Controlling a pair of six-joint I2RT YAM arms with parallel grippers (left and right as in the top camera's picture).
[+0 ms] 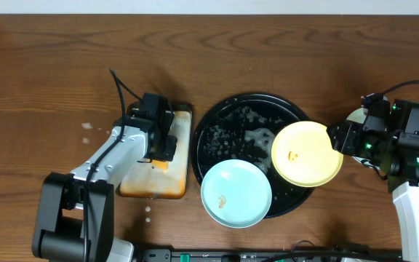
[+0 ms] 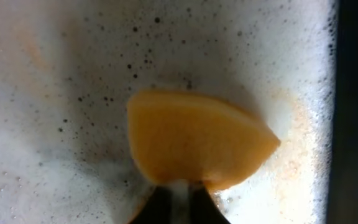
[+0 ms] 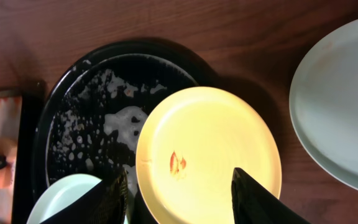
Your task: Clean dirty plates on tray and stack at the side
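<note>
Progress looks to be about a third, judging by the plates.

Overhead: the left claw hangs over the foamy pan, closed on the orange sponge at its tips. The tray lies just beside that claw, toward the other arm. The right claw sits at the outer edge of the yellow plate, which rests partly on the tray and overhangs its rim on the claw's side. A mint plate lies beyond the yellow one from that claw, across the tray's rim. Each carries an orange speck, so I judge both unwashed. A second mint plate peeks out beneath the right claw, on the table off the tray.

Left wrist: the jaws pinch together on the sponge's near edge, with foam all around.

Right wrist: the jaws stand apart and hold nothing. The yellow plate lies ahead between them; I cannot tell if the tips touch it. The second mint plate, off to the claw's side, shows no specks, so it is likely already cleaned and set aside. Two plates are left to scrub and stack.
</note>
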